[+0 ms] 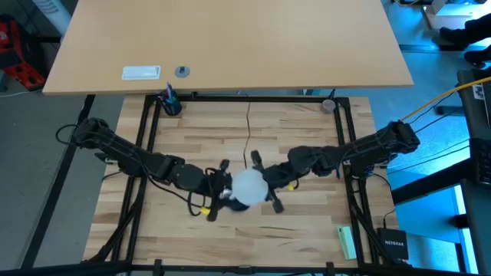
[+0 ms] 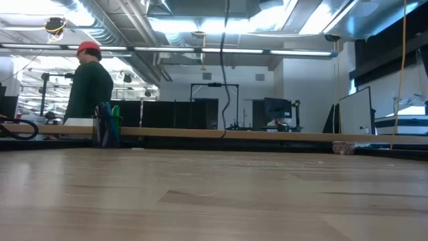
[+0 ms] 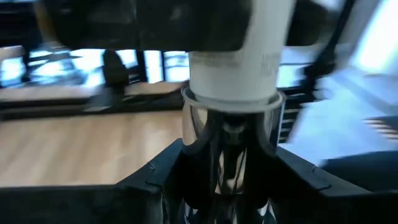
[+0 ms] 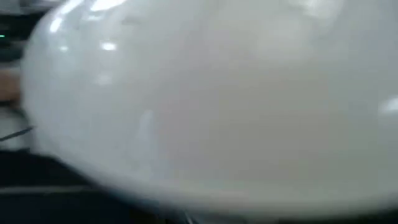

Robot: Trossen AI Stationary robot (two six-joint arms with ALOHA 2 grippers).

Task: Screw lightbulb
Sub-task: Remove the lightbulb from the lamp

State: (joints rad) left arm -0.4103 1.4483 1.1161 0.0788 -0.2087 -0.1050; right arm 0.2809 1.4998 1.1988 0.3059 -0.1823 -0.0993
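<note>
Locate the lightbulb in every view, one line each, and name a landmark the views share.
High view: the lightbulb is near the table's middle, between both grippers.
Low view: not in it.
Left wrist view: its white neck enters a shiny socket.
Right wrist view: its globe fills the picture.
Shared landmark: the light wooden table, also in the low view.

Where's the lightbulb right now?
In the high view the lightbulb sits mid-table toward the near edge, between the left tool and the right tool, which meet around it. The left wrist view shows its neck entering a shiny socket.
</note>
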